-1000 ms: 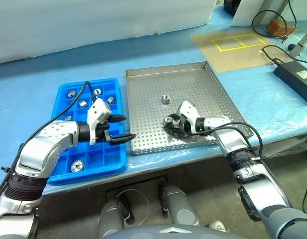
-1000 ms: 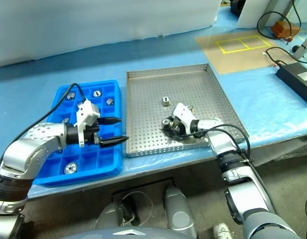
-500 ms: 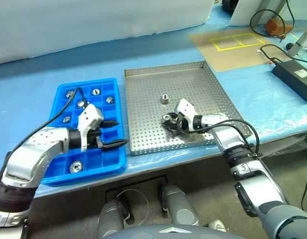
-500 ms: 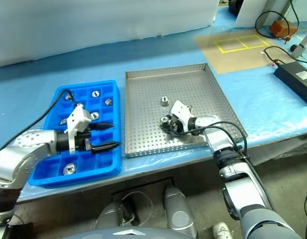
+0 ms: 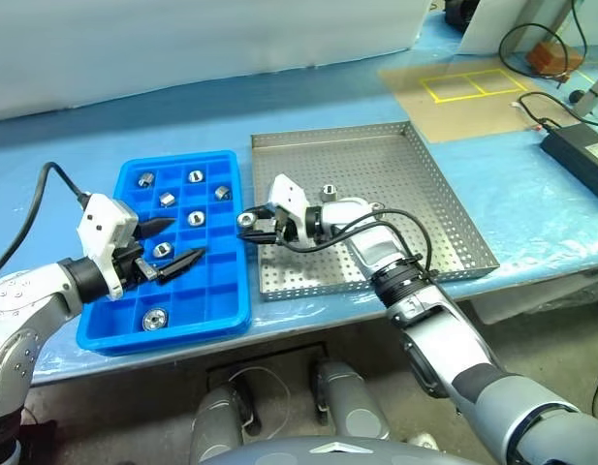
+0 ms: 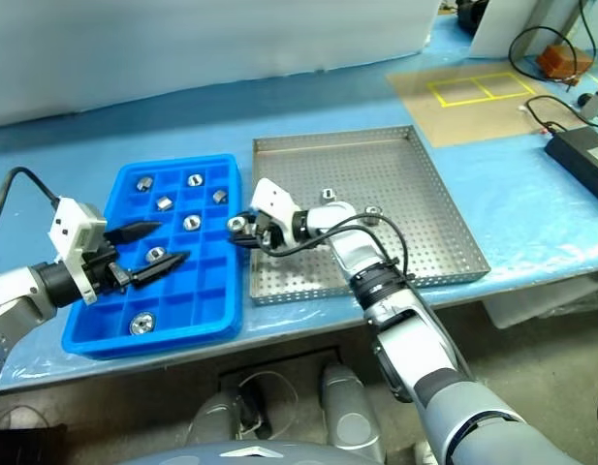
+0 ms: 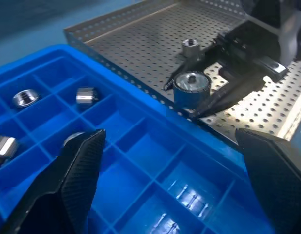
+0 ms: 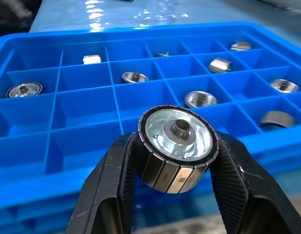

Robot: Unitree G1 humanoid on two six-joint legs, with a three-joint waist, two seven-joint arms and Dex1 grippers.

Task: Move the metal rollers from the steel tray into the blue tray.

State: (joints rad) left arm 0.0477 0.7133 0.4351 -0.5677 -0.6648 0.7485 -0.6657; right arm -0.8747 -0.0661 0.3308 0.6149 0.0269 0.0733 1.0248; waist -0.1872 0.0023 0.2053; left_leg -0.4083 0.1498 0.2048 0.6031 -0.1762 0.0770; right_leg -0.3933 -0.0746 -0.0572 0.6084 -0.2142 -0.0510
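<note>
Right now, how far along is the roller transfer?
Done: nine metal rollers sit in blue tray compartments. In hand: right gripper is shut on a roller at the blue tray's edge; left gripper hovers open over the blue tray. Left: two rollers in the steel tray.

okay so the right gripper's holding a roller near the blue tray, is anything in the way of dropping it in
Nothing visible blocks it. The right gripper holds the roller at the blue tray's edge beside the steel tray. The compartments just past that edge look empty. The left gripper, open, hovers over the tray's far side.
</note>
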